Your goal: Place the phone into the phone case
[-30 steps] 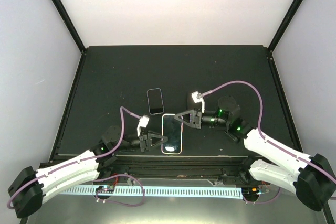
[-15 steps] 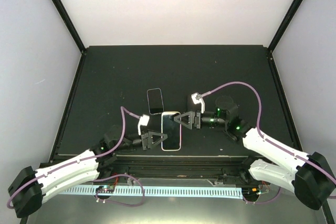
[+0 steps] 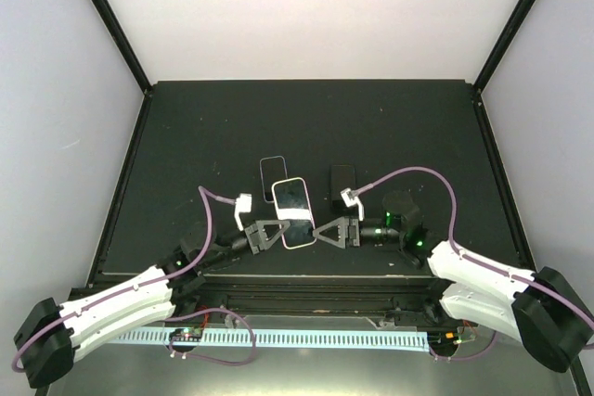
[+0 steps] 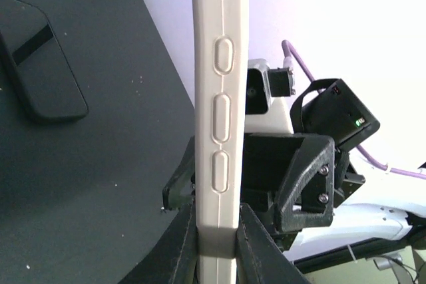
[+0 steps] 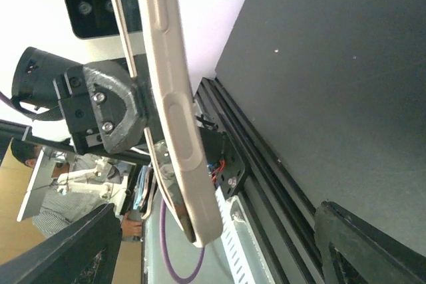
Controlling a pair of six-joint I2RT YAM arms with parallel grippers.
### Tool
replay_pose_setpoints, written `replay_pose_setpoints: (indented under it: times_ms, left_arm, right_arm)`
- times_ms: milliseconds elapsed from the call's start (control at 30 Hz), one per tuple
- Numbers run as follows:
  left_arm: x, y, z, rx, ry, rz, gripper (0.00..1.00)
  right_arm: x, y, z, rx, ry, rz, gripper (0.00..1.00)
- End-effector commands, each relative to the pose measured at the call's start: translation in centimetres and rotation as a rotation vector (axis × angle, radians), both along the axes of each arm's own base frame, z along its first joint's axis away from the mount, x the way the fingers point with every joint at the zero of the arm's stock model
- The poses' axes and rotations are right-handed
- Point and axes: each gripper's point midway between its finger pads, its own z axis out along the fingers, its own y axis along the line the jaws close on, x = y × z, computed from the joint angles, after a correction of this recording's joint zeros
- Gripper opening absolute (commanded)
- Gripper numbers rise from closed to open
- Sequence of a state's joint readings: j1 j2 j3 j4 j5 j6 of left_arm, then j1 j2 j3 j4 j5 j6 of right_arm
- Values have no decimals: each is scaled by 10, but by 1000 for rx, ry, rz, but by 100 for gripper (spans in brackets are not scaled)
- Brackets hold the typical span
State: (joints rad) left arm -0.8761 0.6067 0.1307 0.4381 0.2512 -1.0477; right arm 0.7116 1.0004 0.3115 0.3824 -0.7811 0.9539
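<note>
My left gripper (image 3: 275, 233) is shut on the left long side of a beige phone case (image 3: 293, 212), holding it off the table and tilted. In the left wrist view the case's side with its button covers (image 4: 220, 118) rises from between my fingers (image 4: 256, 244). Its face is dark and glossy; I cannot tell whether anything sits in it. A phone (image 3: 272, 172) with a light rim and dark screen lies flat just beyond, its near end hidden by the case. My right gripper (image 3: 320, 231) stands open to the right of the case. In its wrist view the case's end (image 5: 190, 184) hangs between the spread fingers, touching neither.
A flat black slab (image 3: 342, 179) lies on the dark table (image 3: 186, 136) right of the phone; it also shows as a black slab (image 4: 40, 64) in the left wrist view. The table's near rail (image 5: 266, 177) runs just under both grippers. White walls and black frame posts bound the table.
My right gripper has opened, let go of the case and drawn back toward the near edge. The left gripper carried the case up and farther away, over the phone's near end. The black slab is uncovered.
</note>
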Motion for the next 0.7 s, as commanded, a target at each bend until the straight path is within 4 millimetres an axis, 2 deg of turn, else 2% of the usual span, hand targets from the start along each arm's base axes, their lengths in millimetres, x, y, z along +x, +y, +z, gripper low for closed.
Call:
replay_pose_setpoints:
  times_ms: [0, 133, 300, 533, 667]
  left_arm:
    - [8, 4, 48, -156, -75, 49, 2]
    - [9, 4, 46, -182, -56, 50, 1]
    - [11, 2, 36, -164, -33, 53, 2]
    - [18, 2, 10, -67, 4, 86, 2]
    - [20, 2, -7, 21, 21, 95, 2]
  right_arm:
    - [-8, 8, 22, 91, -42, 61, 80]
    - [-8, 10, 24, 114, -33, 66, 74]
    - [-9, 12, 28, 134, -30, 73, 59]
    - [-5, 12, 32, 149, -18, 49, 22]
    - [-1, 11, 32, 147, 16, 20, 6]
